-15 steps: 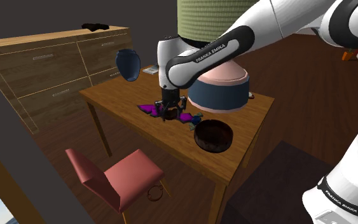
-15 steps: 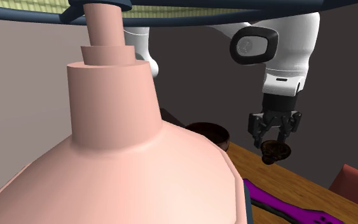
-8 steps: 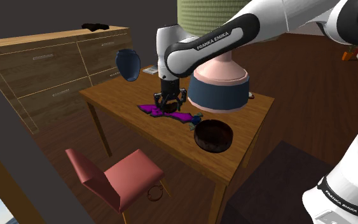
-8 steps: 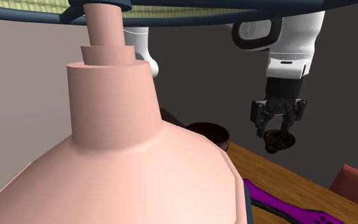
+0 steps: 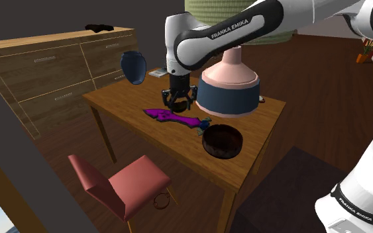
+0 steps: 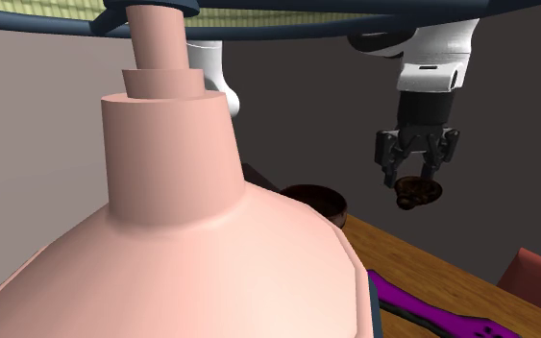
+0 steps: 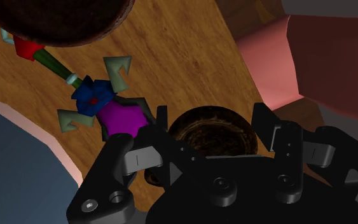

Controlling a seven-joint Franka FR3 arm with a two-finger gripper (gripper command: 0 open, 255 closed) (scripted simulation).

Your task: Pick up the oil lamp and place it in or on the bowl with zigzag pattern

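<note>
Dark-brown oil lamp hangs clamped between the black tool's narrowed fingers, clear above the wooden surface; in the shoulder view the dark bowl sits at its four o'clock.

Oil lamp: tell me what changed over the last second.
The black two-finger gripper, shut on the small dark-brown oil lamp, lifted it higher above the wooden table. The dark round bowl, purple dagger-shaped toy and big pink-and-blue table lamp stayed put.
</note>
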